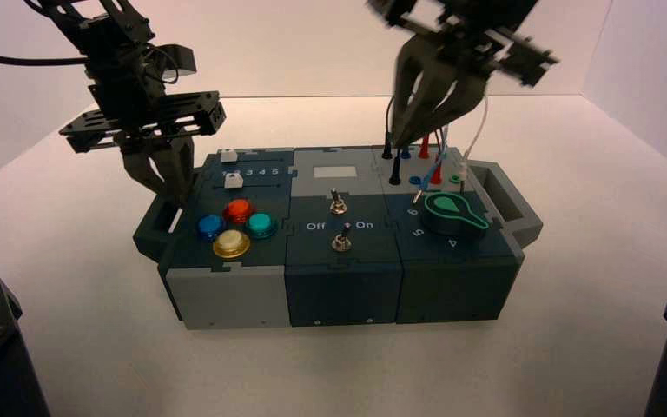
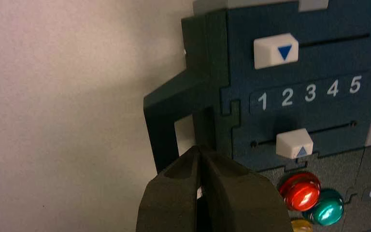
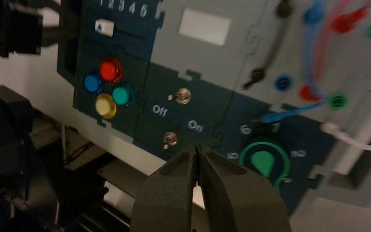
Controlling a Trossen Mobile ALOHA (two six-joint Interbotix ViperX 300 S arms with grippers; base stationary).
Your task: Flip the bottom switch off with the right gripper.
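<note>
1. The left gripper (image 1: 182, 203) hangs at the box's (image 1: 231, 295) left end, by the handle (image 2: 159, 116). Its jaws are closed together, with nothing between the tips.
2. Four round push buttons, blue (image 1: 211, 227), red (image 1: 238, 210), yellow (image 1: 231, 243) and green (image 1: 260, 225), sit in a cluster on the left panel.
3. The bottom switch (image 1: 342, 239) stands on the middle panel, at its near edge, with the other toggle (image 1: 338, 204) behind it. It is outside the right gripper's jaws and apart from them; in the high view it lies nearer the camera and slightly left of their tips.
4. The right gripper (image 1: 395, 143) is in the air over the box, its jaws clenched on nothing.
5. The green-rimmed knob (image 1: 454, 215) is on the right panel, near the wires (image 1: 439, 161).
</note>
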